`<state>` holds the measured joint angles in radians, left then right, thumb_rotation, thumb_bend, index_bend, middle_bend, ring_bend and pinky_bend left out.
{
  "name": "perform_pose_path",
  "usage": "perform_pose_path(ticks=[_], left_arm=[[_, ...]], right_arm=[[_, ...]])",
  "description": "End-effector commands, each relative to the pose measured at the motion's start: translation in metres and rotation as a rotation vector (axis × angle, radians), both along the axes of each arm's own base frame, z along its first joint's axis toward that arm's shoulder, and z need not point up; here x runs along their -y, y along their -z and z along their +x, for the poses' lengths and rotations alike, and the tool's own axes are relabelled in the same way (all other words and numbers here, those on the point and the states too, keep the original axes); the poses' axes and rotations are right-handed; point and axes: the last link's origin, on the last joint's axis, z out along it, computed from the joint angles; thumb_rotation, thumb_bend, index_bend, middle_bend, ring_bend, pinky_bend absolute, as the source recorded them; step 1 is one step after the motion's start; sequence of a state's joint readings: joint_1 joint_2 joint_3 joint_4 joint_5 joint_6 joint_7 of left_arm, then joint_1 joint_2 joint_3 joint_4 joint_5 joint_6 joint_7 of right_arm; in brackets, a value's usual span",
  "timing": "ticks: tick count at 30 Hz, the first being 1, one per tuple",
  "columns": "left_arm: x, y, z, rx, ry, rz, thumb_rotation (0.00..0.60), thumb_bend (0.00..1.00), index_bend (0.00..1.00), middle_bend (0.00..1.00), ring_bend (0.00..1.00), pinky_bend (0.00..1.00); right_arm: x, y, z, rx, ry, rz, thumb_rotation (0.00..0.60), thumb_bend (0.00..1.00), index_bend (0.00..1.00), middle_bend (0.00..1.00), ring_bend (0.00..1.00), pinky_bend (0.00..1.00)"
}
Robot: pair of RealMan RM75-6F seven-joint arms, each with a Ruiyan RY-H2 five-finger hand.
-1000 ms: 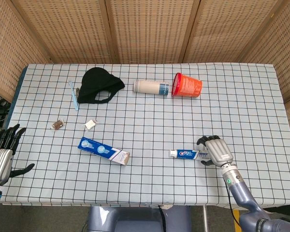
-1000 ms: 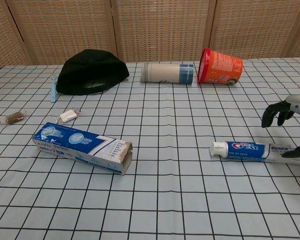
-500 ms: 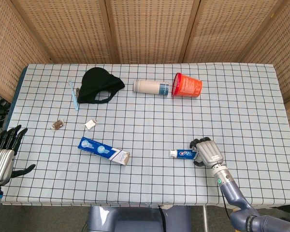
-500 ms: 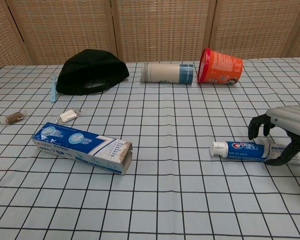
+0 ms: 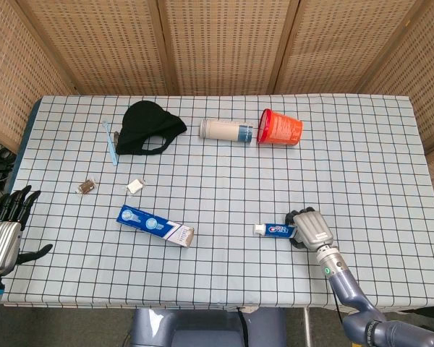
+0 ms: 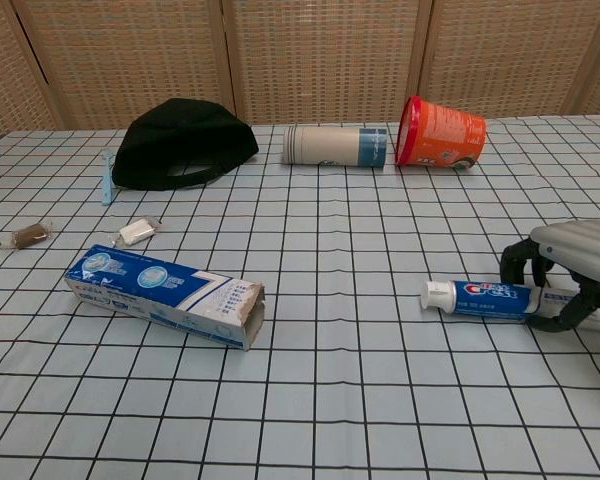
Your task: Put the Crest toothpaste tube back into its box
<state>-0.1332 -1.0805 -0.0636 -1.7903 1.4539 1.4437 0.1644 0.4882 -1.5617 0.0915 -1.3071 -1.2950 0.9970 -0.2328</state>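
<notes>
The checked tablecloth (image 5: 347, 159) covers the table. The toothpaste box (image 6: 166, 295) lies near left, open end facing right. The right hand (image 6: 570, 262) arches over the Crest toothpaste tube (image 6: 480, 298) at near right, fingers curled around its tail. The left hand (image 5: 3, 228) hangs off the near-left edge, fingers spread.

Both hands: silver backs, blk fingers; right hand (image 5: 312, 229); left hand (image 5: 3, 235).
</notes>
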Motion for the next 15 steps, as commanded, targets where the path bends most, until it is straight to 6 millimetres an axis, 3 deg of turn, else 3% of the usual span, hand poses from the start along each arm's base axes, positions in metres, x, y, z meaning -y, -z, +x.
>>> perform_pose_path(ticks=[1, 11, 15], left_arm=[[0.0, 0.0, 0.0, -0.001, -0.001, -0.001, 0.6, 0.0, 0.0, 0.0, 0.0, 0.0], [-0.005, 0.009, 0.0, -0.022, 0.002, -0.033, 0.6, 0.0, 0.0, 0.0, 0.0, 0.0], [-0.017, 0.015, 0.003, -0.068, 0.039, -0.058, 0.6, 0.0, 0.0, 0.0, 0.0, 0.0]], right_arm=[[0.0, 0.0, 0.001, 0.02, -0.001, -0.009, 0.6, 0.58, 0.6, 0.62, 0.56, 0.46], [-0.003, -0.022, 0.012, 0.141, 0.003, -0.022, 0.6, 0.64, 0.62, 0.64, 0.58, 0.49], [-0.004, -0.033, 0.014, 0.168, -0.009, -0.029, 0.6, 0.64, 0.63, 0.64, 0.59, 0.49]])
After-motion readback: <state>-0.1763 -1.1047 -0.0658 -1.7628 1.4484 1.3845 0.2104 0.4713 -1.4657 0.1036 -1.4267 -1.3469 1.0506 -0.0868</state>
